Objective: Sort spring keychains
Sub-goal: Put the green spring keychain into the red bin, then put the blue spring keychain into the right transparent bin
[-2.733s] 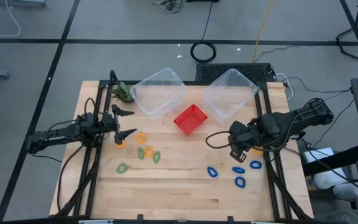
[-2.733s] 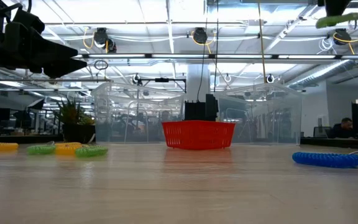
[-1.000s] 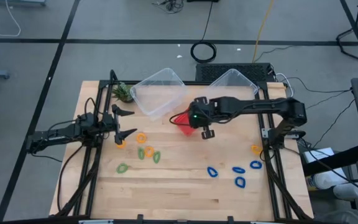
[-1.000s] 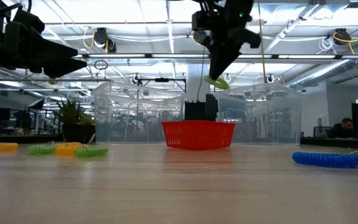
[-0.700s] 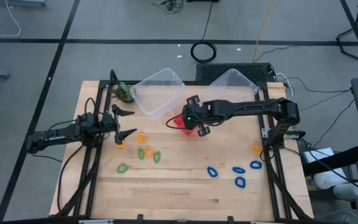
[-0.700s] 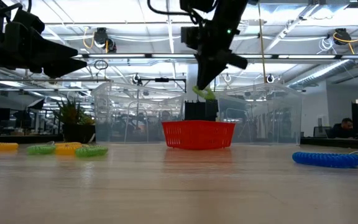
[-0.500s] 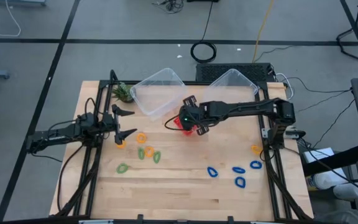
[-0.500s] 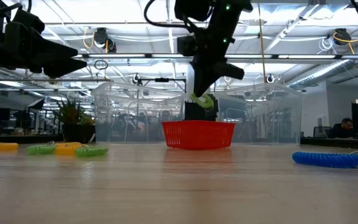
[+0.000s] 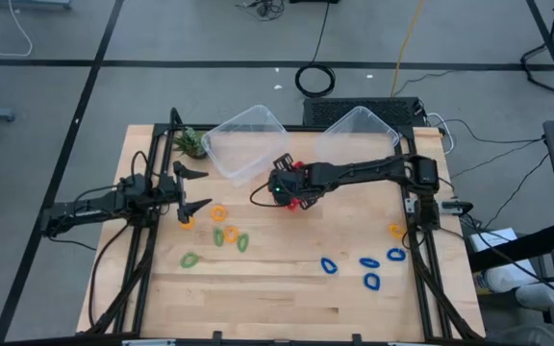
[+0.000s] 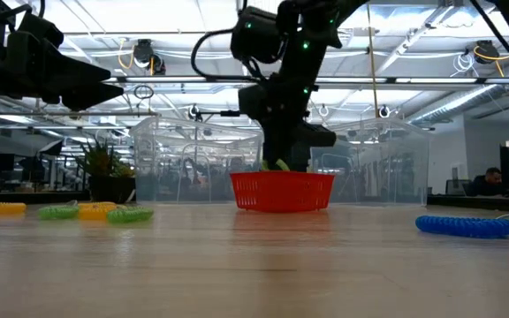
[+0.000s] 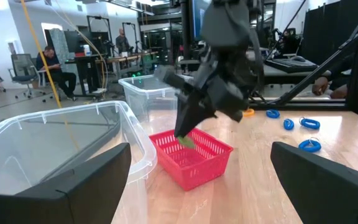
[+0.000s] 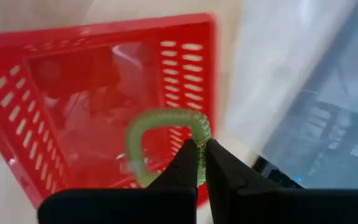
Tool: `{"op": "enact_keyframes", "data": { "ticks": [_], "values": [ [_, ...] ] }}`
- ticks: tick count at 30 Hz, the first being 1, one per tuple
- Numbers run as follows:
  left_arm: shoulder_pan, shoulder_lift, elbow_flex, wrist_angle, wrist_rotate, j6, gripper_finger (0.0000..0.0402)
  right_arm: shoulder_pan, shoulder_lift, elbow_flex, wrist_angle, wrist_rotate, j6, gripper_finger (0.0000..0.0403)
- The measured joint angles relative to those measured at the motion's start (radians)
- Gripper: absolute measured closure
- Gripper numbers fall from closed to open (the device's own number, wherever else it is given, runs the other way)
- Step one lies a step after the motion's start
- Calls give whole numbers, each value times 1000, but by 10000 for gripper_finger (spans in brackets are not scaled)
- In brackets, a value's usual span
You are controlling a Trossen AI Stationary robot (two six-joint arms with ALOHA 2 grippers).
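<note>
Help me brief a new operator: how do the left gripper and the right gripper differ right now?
The left gripper is open and empty; the right gripper is shut on a green spring keychain. The left gripper hangs beside the loose keychains at the table's left; the right gripper reaches down over the red basket, the keychain at its rim. Both are dark two-finger grippers.

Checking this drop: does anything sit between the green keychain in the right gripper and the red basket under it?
Nothing visible. The right gripper pinches the green keychain just over the open red basket.
</note>
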Motion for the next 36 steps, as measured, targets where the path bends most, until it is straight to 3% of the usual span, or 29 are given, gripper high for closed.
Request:
{"op": "enact_keyframes", "data": {
  "ticks": [6,11,27,36],
  "values": [
    [0,0,0,0,0,0,7,-3,15,-1,-13,-118,44,403],
    [0,0,0,1,0,0,7,-2,15,0,-7,-130,46,387],
    [0,0,0,1,0,0,7,-2,15,-1,-16,-131,73,199],
    [0,0,0,1,0,0,7,-5,15,-1,-19,-130,76,171]
  ]
}}
